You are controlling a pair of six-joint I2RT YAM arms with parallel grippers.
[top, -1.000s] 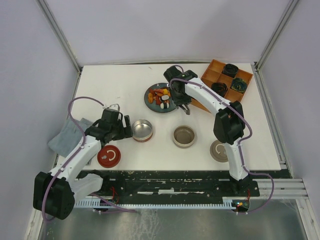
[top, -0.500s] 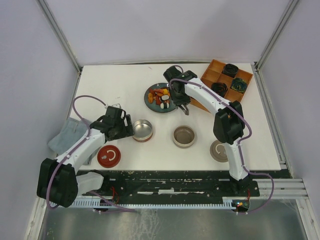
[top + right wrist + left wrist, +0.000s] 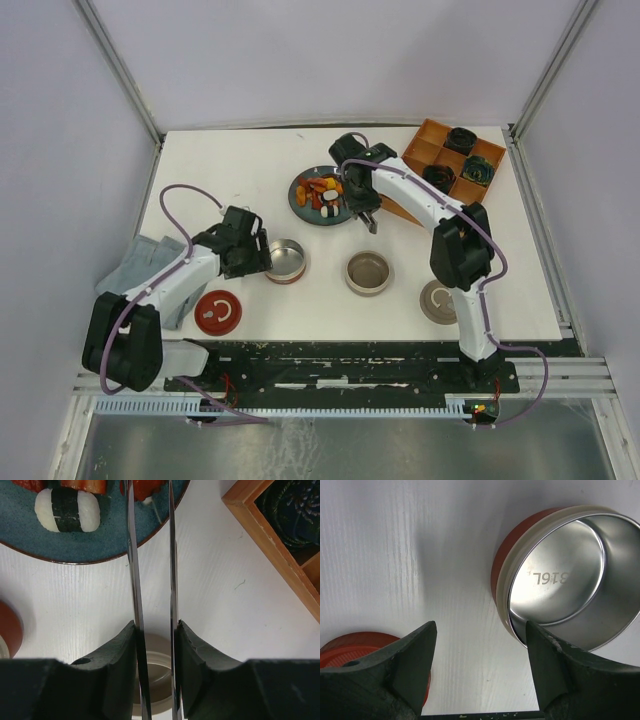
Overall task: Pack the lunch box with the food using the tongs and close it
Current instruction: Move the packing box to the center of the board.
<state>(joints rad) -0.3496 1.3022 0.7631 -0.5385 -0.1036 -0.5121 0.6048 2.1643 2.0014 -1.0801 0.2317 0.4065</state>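
My right gripper (image 3: 352, 200) (image 3: 155, 630) is shut on the tongs (image 3: 132, 555), whose two silver arms run up to the blue plate (image 3: 105, 545) (image 3: 299, 201). The tong tips reach a red piece of food (image 3: 145, 487) at the plate's near edge. A white rice piece with a dark band (image 3: 67, 510) lies beside it. The lunch box is round steel tins: a red-based one (image 3: 285, 260) (image 3: 560, 585) and a beige one (image 3: 368, 272). My left gripper (image 3: 262, 256) (image 3: 480, 645) is open, low beside the red-based tin, its right finger at the tin's rim.
A red lid (image 3: 218, 312) (image 3: 355, 647) lies near the left arm and a beige lid (image 3: 437, 302) near the right arm's base. An orange wooden tray (image 3: 455, 160) (image 3: 280, 550) of dark rosettes stands at the back right. A grey cloth (image 3: 145, 268) lies at the left edge.
The left arm has swung right, up to the red-based tin, and its jaws have narrowed a little. The right gripper has squeezed the tongs closer together over the plate.
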